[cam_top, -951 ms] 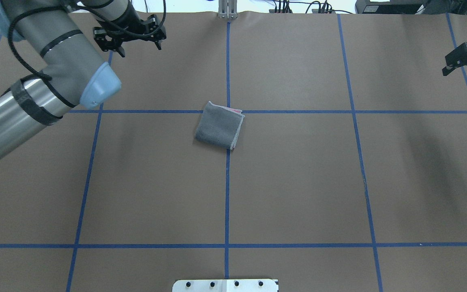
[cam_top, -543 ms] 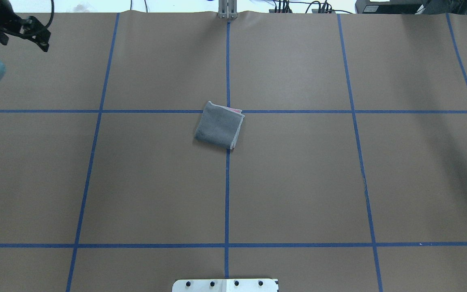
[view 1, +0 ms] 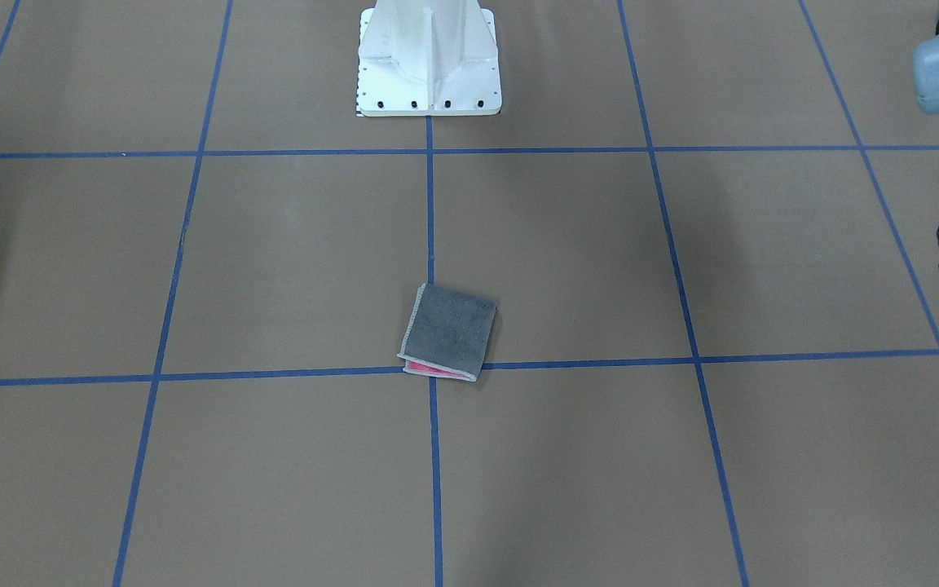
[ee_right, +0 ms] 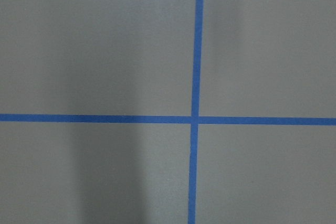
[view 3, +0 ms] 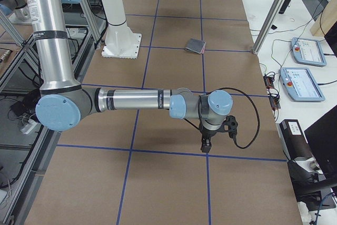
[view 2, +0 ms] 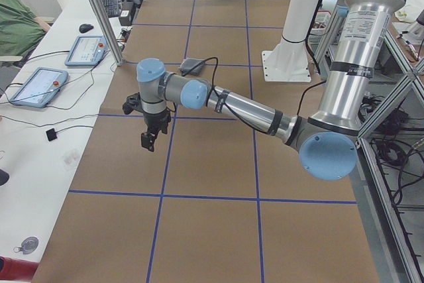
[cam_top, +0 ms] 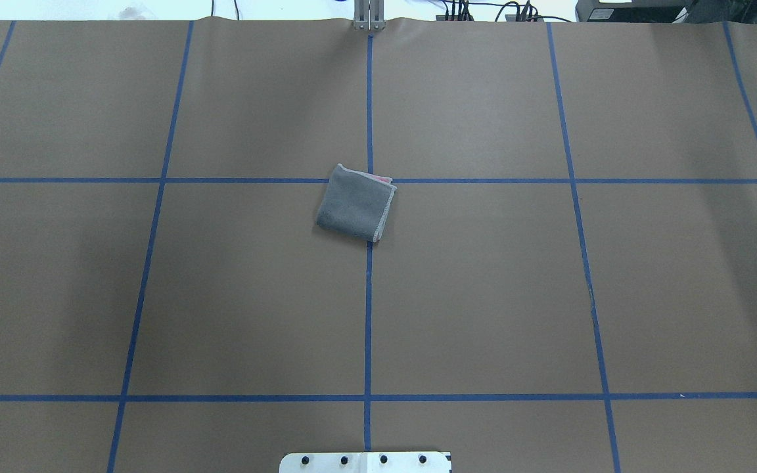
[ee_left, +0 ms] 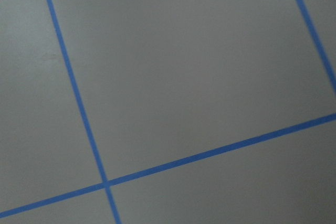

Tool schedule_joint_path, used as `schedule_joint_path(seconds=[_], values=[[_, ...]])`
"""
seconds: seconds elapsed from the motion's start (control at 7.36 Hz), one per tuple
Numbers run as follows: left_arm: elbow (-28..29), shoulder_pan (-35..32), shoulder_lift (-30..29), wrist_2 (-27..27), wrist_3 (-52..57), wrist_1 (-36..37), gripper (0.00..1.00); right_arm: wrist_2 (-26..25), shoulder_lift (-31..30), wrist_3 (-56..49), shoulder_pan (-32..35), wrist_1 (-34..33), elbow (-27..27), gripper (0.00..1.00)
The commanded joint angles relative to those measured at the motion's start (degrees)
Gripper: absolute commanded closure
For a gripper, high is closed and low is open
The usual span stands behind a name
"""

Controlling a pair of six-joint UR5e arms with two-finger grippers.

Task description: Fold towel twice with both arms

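1. Both arms have swung out of the overhead view since a second ago, when the left arm filled its upper-left corner and the right gripper poked in at its right edge. The towel has not shifted.
2. The towel [cam_top: 355,211] lies folded into a small square on the brown table [cam_top: 483,295], straight out in front of the white pedestal base [view 1: 429,61]. It sits on a crossing of blue tape lines [cam_top: 368,315], grey face up, with a pink sliver along the edge farthest from the base.
3. The left arm [view 2: 245,107] stretches low out to the base's left. The left gripper [view 2: 147,144] points down above the table, well apart from the towel. It seems to carry nothing, and its jaws stand wide open.
4. The right arm [view 3: 131,100] reaches out to the base's right. The right gripper [view 3: 206,146] hangs pointing down, also well apart from the towel. It shows only from the side camera, so its opening cannot be told.
5. Both wrist cameras show only table and tape.
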Motion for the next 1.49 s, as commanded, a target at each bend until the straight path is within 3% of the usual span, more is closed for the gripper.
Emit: schedule_joint_path(seconds=[0.0, 0.14, 0.41, 0.68, 0.95, 1.09, 1.22, 1.36], values=[[6.62, -3.98, 1.40, -1.37, 1.45, -3.98, 0.00, 3.73, -0.88, -0.02, 1.92, -0.01, 0.92, 0.00], [7.00, -7.03, 2.62, -2.42, 1.62, -4.07, 0.00, 6.72, -3.75, -0.19, 3.24, 0.59, 3.01, 0.00], [7.70, -11.18, 3.94, -4.36, 2.77, -3.20, 0.00, 4.13, -7.99, -0.10, 3.43, 0.08, 9.34, 0.00], [3.35, -12.76, 9.45, -12.78, 2.42, -2.85, 0.00, 3.06, -8.18, -0.10, 3.43, -0.10, 9.45, 0.00], [-7.36, -11.99, 12.65, -12.54, -2.12, 5.98, 0.00, 3.06, -8.26, -0.10, 3.43, -0.19, 9.10, 0.00], [-9.41, -9.89, 12.82, -11.15, -5.11, 6.90, 0.00, 3.06, -8.18, -0.10, 3.43, -0.10, 9.01, 0.00], [-9.17, -9.70, 12.83, -7.31, -5.06, 6.48, 0.00, 3.06, -8.00, -0.10, 3.43, -0.19, 8.92, 0.00], [-8.30, -9.35, 12.83, -6.92, -5.06, 6.47, 0.00, 3.06, -8.09, -0.10, 3.43, -0.19, 8.75, 0.00]])
